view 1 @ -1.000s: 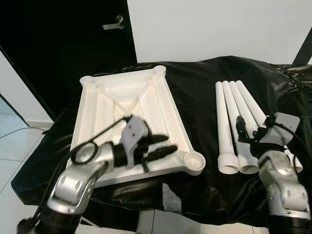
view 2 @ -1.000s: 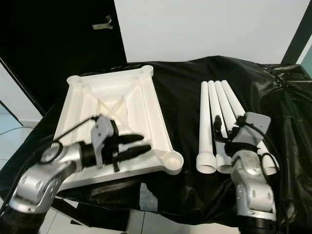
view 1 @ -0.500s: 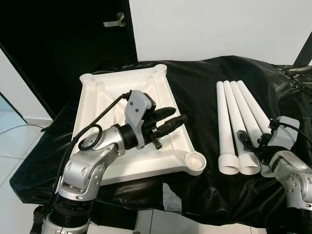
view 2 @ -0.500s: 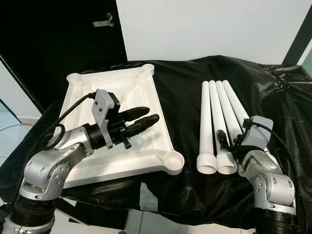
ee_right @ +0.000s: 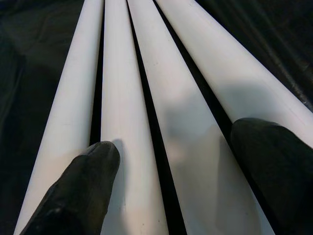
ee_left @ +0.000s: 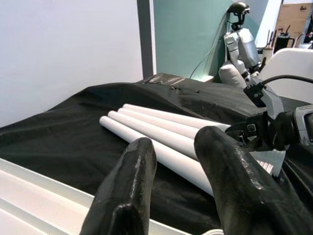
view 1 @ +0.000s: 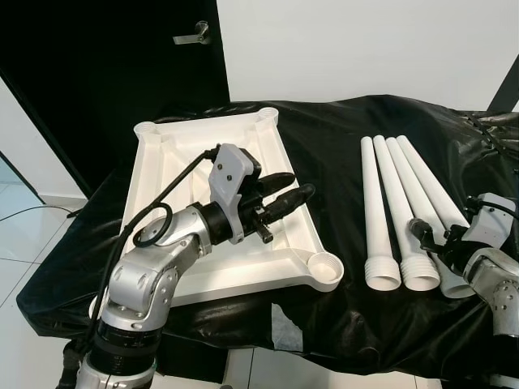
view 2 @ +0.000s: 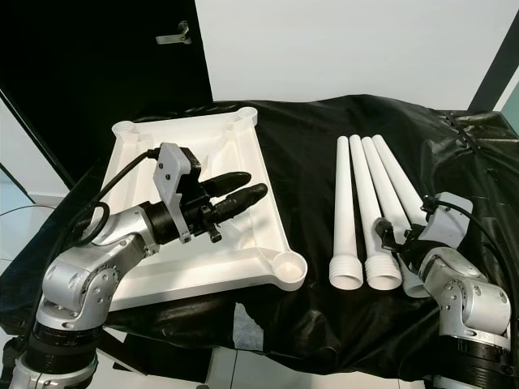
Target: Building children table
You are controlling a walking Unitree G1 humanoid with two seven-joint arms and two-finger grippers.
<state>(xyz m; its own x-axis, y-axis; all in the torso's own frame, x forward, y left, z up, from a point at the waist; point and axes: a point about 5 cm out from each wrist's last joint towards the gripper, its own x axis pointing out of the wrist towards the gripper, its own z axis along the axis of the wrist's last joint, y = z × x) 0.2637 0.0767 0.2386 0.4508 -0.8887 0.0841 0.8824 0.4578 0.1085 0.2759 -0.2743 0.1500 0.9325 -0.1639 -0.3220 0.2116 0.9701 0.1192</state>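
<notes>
Four legs down, none fitted — the build has barely begun.

Four white table legs [view 2: 366,201] lie side by side on the black cloth [view 2: 304,154], threaded ends nearest the robot, right under the right gripper [ee_right: 171,166], whose fingers are spread wide over the middle pair, gripping nothing. Beyond them to the left, the upturned white tabletop [view 1: 166,174] rests with its corner socket [view 1: 326,266] empty. The left gripper [view 1: 285,191] hovers above the tabletop, fingers slightly parted, nothing held. I'd say every leg is yet to be screwed in.

White tabletop [view 2: 243,174], four legs [view 2: 365,203], left claw [view 2: 243,190] above tabletop
</notes>
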